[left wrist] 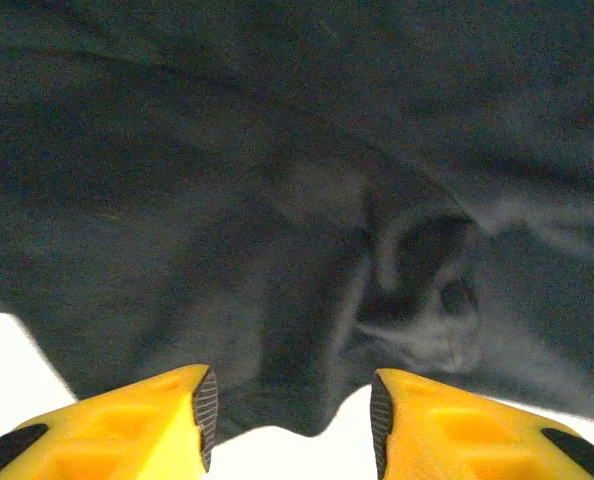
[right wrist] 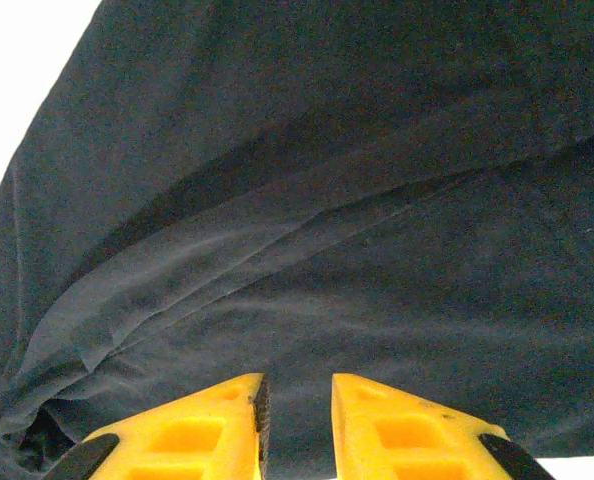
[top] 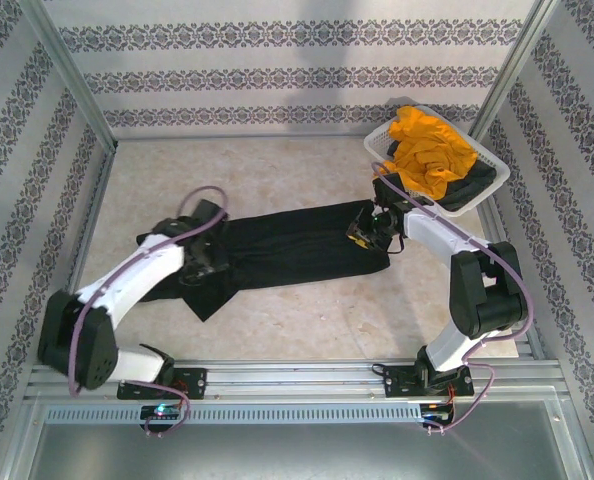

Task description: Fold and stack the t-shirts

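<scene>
- Black t-shirt (top: 287,250) lies on the table (top: 277,330) between both arms and looks folded into a long strip.
- Left gripper (left wrist: 289,400) has its fingers apart at the cloth's edge, holding nothing.
- Right gripper (right wrist: 299,405) has its fingers narrow over the cloth; I cannot tell if it pinches.
- Mustard-orange t-shirt (top: 432,150) and another dark one (top: 475,185) wait in the white basket (top: 375,140); nothing is stacked yet.

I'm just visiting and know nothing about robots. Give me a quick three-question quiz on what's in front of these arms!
1. True or false: the mustard-orange shirt lies in the white basket.
2. The black t-shirt is: A) balled up; B) laid out in a long strip; C) hanging on the wall.
3. On the left gripper, what colour are the fingers?
Key: 1 true; 2 B; 3 yellow.
</scene>
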